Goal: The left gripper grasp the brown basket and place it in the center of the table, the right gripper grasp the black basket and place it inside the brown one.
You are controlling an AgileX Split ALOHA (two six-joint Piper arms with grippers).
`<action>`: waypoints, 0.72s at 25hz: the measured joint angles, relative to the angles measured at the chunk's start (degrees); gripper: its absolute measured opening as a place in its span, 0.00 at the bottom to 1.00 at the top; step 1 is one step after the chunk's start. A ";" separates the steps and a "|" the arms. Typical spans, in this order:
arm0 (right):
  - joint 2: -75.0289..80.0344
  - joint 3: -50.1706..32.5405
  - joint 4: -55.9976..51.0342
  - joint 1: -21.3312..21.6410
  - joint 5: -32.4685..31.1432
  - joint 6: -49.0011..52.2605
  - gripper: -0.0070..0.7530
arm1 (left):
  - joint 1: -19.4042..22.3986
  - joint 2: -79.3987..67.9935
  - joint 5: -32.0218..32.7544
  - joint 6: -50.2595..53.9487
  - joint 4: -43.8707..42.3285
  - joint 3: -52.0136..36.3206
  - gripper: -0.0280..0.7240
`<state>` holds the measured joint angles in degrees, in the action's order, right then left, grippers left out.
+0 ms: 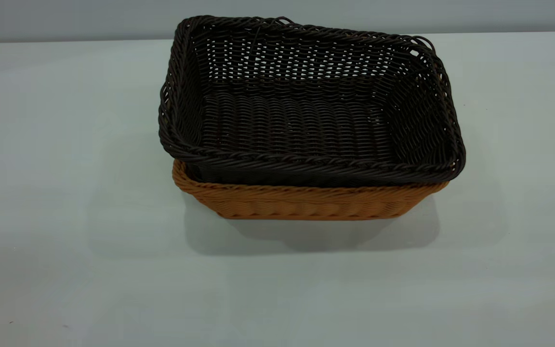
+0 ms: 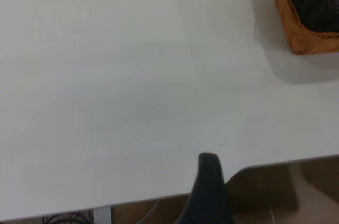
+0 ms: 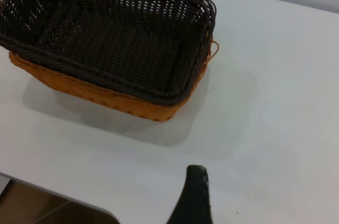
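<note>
Left claw [image 2: 207,192] and right claw [image 3: 193,197] each raised, holding nothing.

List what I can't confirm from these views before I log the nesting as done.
- Brown basket interior and far side: covered by the black basket in all views.
- Left claw: one dark finger shows in the left wrist view; the rest is cut off.
- Right claw: likewise, right wrist view.
- Both arms: outside the exterior view.
</note>
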<state>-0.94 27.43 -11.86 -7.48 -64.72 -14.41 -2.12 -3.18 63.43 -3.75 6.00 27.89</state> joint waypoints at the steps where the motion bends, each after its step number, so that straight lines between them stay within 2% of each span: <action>1: 0.00 0.00 -0.06 0.00 0.00 0.05 0.79 | 0.00 0.00 0.00 0.00 0.00 0.00 0.77; 12: 0.00 0.00 -0.13 0.00 0.06 0.17 0.79 | 0.00 0.44 0.00 0.07 -0.26 0.00 0.77; 18: 0.00 0.00 -0.13 0.00 0.12 0.17 0.79 | 0.00 4.21 0.00 0.58 -4.83 0.00 0.77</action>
<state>-0.94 27.43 -11.99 -7.48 -64.60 -14.24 -2.12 1.04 63.43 -3.17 1.17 27.89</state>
